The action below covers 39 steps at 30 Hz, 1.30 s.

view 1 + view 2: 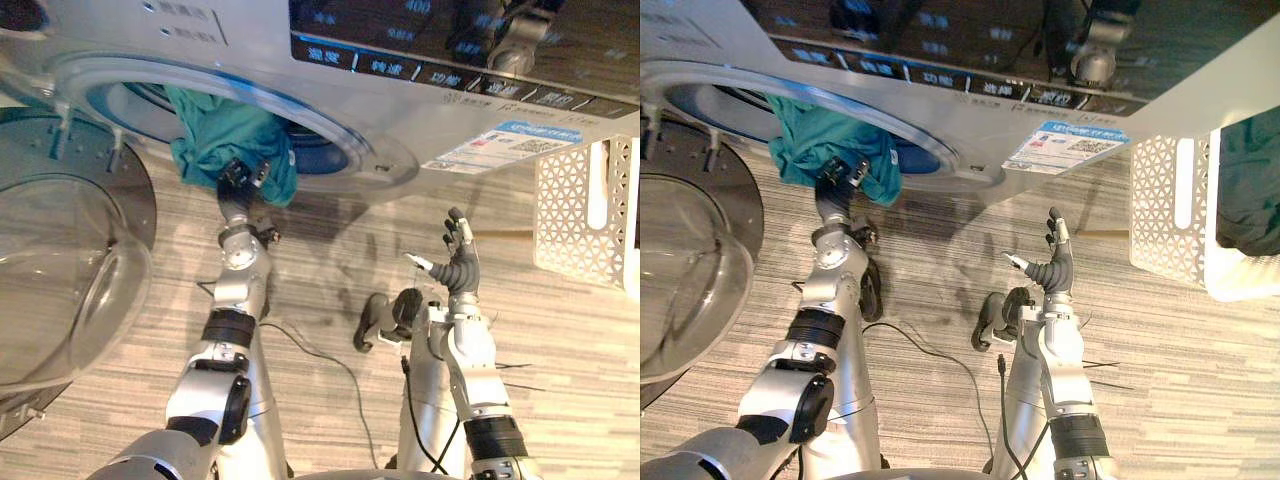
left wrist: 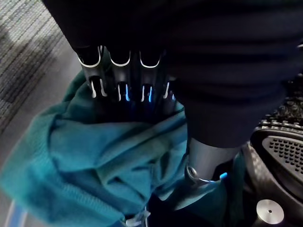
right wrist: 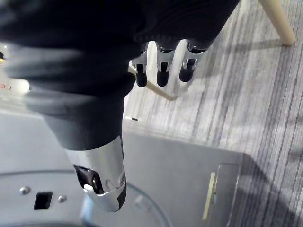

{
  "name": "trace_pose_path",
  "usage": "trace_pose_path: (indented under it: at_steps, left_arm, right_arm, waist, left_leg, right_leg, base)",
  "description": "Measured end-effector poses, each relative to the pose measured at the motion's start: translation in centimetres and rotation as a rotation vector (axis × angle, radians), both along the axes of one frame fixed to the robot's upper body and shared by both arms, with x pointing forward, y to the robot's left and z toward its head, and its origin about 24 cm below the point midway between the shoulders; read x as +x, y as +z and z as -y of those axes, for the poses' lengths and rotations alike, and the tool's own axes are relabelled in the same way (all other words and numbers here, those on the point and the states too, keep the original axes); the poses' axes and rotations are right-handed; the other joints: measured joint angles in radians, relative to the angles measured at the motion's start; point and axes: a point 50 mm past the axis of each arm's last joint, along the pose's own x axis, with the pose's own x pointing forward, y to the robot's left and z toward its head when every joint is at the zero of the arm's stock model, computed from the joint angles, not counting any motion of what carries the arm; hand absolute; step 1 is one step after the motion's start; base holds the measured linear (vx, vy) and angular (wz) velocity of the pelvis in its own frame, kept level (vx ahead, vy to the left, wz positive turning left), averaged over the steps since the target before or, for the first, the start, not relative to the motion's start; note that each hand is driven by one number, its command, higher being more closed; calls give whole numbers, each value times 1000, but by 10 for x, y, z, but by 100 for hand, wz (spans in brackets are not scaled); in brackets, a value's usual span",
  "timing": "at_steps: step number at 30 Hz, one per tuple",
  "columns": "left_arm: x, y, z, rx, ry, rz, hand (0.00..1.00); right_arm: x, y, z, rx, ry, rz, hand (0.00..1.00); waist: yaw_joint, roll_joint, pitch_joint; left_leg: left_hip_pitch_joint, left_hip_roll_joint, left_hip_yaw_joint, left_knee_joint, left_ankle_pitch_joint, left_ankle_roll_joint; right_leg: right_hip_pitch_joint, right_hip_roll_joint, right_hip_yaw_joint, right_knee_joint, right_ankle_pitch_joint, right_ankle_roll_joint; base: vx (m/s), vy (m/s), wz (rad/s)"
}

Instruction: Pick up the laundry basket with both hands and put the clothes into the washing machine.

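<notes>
**Teal garment (image 1: 215,140) half inside washing machine (image 1: 230,40)**

It hung over the door rim (image 1: 385,160). My left hand (image 1: 238,190) pressed it with straight, close-set fingers (image 2: 120,75). My right hand (image 1: 462,268) was spread, idle. Judgement: push deeper, clearing the rim.

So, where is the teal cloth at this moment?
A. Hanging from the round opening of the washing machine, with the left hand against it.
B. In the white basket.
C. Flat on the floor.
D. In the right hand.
A: the teal cloth hangs from the opening of the washing machine, and the left hand is against it.
</notes>
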Motion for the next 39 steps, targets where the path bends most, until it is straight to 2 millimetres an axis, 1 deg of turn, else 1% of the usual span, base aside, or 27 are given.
trace_pose_path:
  at_steps: [3, 5, 9, 11, 14, 16, 18, 19, 22, 23, 25, 28, 30, 31, 33, 35, 36, 38, 39]
  left_arm:
    - [-9, 15, 9, -14, -11, 95, 100]
    - [-20, 27, 18, -39, -35, 184, 100]
    - [-34, 37, 31, -58, -67, 268, 100]
    - [-45, 46, 37, -54, -91, 333, 100]
    - [-53, 54, 38, -31, -90, 386, 100]
    - [-59, 62, 38, 8, -68, 435, 100]
    - [-59, 76, 37, 89, -42, 486, 100]
    - [-58, 87, 37, 122, -33, 523, 100]
    - [-58, 136, 32, 217, 7, 677, 100]
    - [-56, 148, 29, 247, 27, 692, 100]
    - [-51, 148, 23, 270, 51, 666, 100]
    - [-53, 161, 21, 271, 69, 700, 100]
    - [-52, 158, 19, 260, 95, 690, 100]
    - [-52, 155, 18, 231, 105, 681, 0]
    - [-52, 146, 17, 195, 116, 654, 0]
    - [-56, 119, 17, 157, 131, 586, 0]
    - [-57, 111, 18, 150, 131, 566, 0]
    - [-65, 81, 24, 101, 122, 483, 0]
    - [-67, 75, 25, 94, 124, 463, 0]
  right_arm:
    - [0, 1, -1, 2, 2, 5, 0]
    - [0, 1, -1, 3, 2, 6, 0]
    - [0, 1, -1, 2, 2, 8, 0]
    - [0, 1, -1, 1, 2, 9, 0]
    - [-2, 9, -2, -1, 4, 41, 0]
    - [-3, 15, -2, -2, 7, 70, 0]
    - [-3, 18, -7, -5, 26, 88, 0]
    - [-3, 19, -9, -6, 36, 90, 0]
    - [-3, 20, -19, -12, 91, 93, 0]
    - [-3, 20, -21, -8, 96, 95, 0]
    - [-4, 21, -22, 4, 96, 101, 0]
    - [-4, 21, -22, 6, 93, 102, 0]
    - [-4, 21, -24, 17, 93, 102, 0]
    - [-4, 21, -25, 24, 93, 102, 0]
    - [-4, 21, -25, 24, 92, 102, 0]
    - [-4, 20, -23, 24, 83, 101, 0]
    - [-4, 20, -22, 24, 78, 100, 0]
    - [-5, 18, -20, 23, 69, 92, 0]
    - [-6, 17, -20, 22, 68, 89, 0]
  waist:
    - [2, 0, 0]
    - [2, 0, 0]
    - [1, 0, 0]
    - [3, 0, 0]
    - [3, 0, 0]
    - [3, 0, 0]
    - [2, 1, -1]
    - [2, 1, -1]
    - [1, 1, -1]
    - [0, 1, -2]
    - [-3, 1, -2]
    - [-5, 1, -2]
    - [-8, 1, -3]
    - [-10, 1, -3]
    - [-13, 1, -3]
    - [-18, 1, -6]
    - [-18, 1, -8]
    - [-15, 2, -20]
    - [-12, 0, -22]
  left_leg:
    - [0, -2, 2, 0, -1, 1]
    - [0, -3, 3, 0, -1, 1]
    - [1, -10, 5, -4, 0, 2]
    - [8, -12, 8, -8, 0, 2]
    - [21, -14, 18, -13, 0, 2]
    - [28, -14, 21, -15, 0, 2]
    - [33, -14, 19, -16, 0, 2]
    - [35, -14, 19, -16, 0, 2]
    - [34, -12, 18, -16, 1, 3]
    - [33, -10, 18, -16, 1, 3]
    - [27, -3, 16, -16, 0, 3]
    - [15, -2, 10, -13, 0, 3]
    - [16, 1, 14, -11, 0, 3]
    - [16, 1, 14, -10, 0, 3]
    - [18, 1, 15, -10, 0, 4]
    - [20, 0, 17, -11, -2, 6]
    - [20, 0, 17, -13, -2, 6]
    - [20, -1, 18, -18, -2, 6]
    - [23, -1, 19, -20, -1, 6]
  right_leg:
    - [0, -2, 1, 0, 0, 0]
    - [0, -6, 1, 2, 0, 0]
    - [1, -15, 0, 4, 0, 0]
    - [5, -17, 1, 4, 0, 0]
    - [7, -19, 11, 4, 0, 0]
    - [12, -19, 14, 3, 0, 0]
    - [19, -18, 12, 2, 0, 0]
    - [21, -18, 12, 1, 0, 0]
    - [21, -15, 11, 0, 0, 0]
    - [21, -14, 10, -3, 0, 0]
    - [21, -10, 3, -11, 3, -5]
    - [18, -9, -6, -16, 5, -9]
    - [18, -9, -4, -16, 5, -9]
    - [18, -9, -4, -16, 5, -9]
    - [18, -10, -3, -15, 5, -9]
    - [18, -11, -1, -14, 5, -9]
    - [18, -12, -1, -14, 5, -9]
    - [18, -14, -3, -15, 5, -9]
    - [18, -14, -2, -15, 5, -9]
  base:
    - [37, -24, 1]
    - [37, -24, 3]
    - [33, -27, 6]
    - [31, -28, 4]
    - [25, -24, 2]
    - [33, -29, 1]
    - [0, 0, 0]
    - [0, 0, 0]
    - [8, -7, -1]
    - [27, -20, -5]
    - [47, -12, -9]
    - [55, -10, -3]
    - [17, -4, -1]
    - [0, 0, 0]
    - [0, 0, 0]
    - [0, 0, 0]
    - [5, -5, 3]
    - [0, 0, 5]
    - [0, 0, 4]
